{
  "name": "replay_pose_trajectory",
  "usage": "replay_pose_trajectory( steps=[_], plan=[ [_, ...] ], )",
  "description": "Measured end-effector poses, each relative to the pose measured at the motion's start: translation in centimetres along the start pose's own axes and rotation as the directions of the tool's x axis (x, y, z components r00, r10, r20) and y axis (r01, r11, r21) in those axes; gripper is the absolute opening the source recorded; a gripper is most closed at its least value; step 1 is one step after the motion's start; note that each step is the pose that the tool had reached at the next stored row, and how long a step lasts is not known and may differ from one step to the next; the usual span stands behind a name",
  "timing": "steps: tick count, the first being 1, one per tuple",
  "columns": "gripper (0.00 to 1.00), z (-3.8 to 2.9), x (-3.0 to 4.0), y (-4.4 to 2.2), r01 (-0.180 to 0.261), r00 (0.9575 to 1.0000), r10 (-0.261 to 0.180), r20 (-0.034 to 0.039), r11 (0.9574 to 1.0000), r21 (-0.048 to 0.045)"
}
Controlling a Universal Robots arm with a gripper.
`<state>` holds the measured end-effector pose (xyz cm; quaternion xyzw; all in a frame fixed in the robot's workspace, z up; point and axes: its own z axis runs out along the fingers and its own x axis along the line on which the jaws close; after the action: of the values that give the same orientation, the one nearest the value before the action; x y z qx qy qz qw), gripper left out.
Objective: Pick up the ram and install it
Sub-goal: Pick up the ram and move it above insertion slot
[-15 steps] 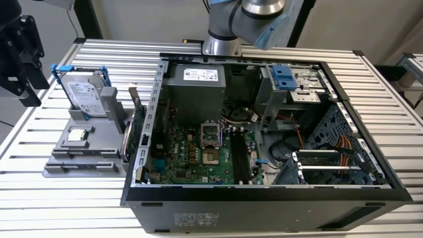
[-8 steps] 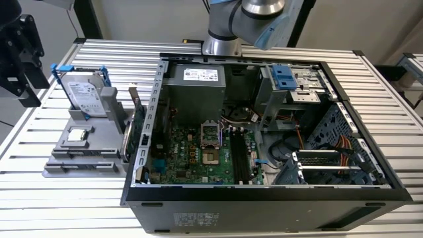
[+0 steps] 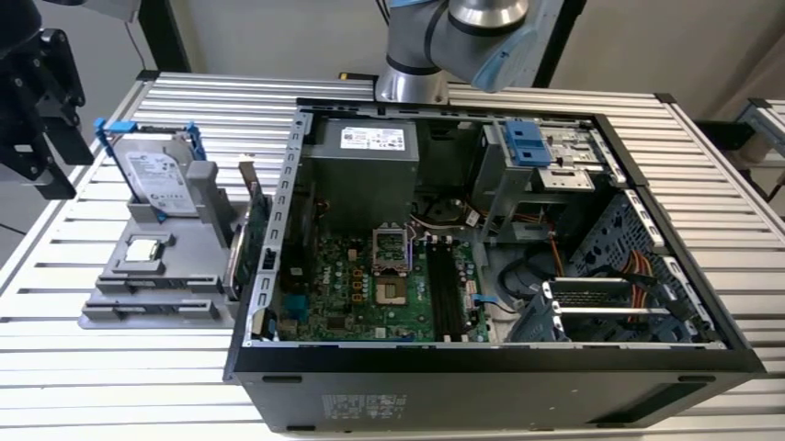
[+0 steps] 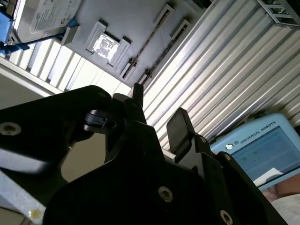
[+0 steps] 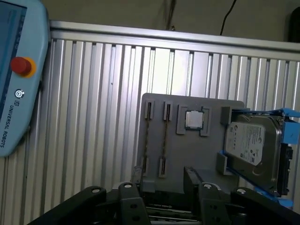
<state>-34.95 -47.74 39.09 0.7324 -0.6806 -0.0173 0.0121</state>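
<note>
claw [image 4: 158,112] released: in both wrist views the two fingers stand apart with nothing between them. it hangs above the counter [image 5: 93,122] beside the grey tray [image 5: 187,154], touching neither. in the exterior view it sits at that view's left edge, well apart from the case [image 3: 491,360]. ram [image 5: 164,138]: reads as a thin dark stick standing on edge in the tray's clips, with a second like it just beside. the cpu [image 5: 193,119] lies between the sticks and the drive [image 5: 253,150]. the long slots [image 3: 444,299] on the board inside the case look dark and unfilled, so nothing is judged installed. the step in hand is judged to be the approach for the pick. to do it well, turn the claw until the finger faces run parallel to the stick's flat sides. centre on the stick's mid-length, between the two clips, since an off-centre grip will likely let so thin a board tilt. straddle one stick only and keep its neighbour outside the finger, because the two stand close. come down straight, not at a slant, so a fingertip does not clip the top edge or the tray. close on the bare board near the top edge if you can. it cannot be told from here which face carries the chips. keep any swing away from the pendant [image 5: 14,70] at the counter's side.
</note>
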Motion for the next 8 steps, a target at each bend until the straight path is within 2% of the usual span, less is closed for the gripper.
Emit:
replay_pose_trajectory(
  steps=[8],
  plan=[
    [1.00, 0.05, 0.00, -0.01, 0.000, 1.0000, 0.000, -0.0004, 1.0000, 0.0001]
  ],
)
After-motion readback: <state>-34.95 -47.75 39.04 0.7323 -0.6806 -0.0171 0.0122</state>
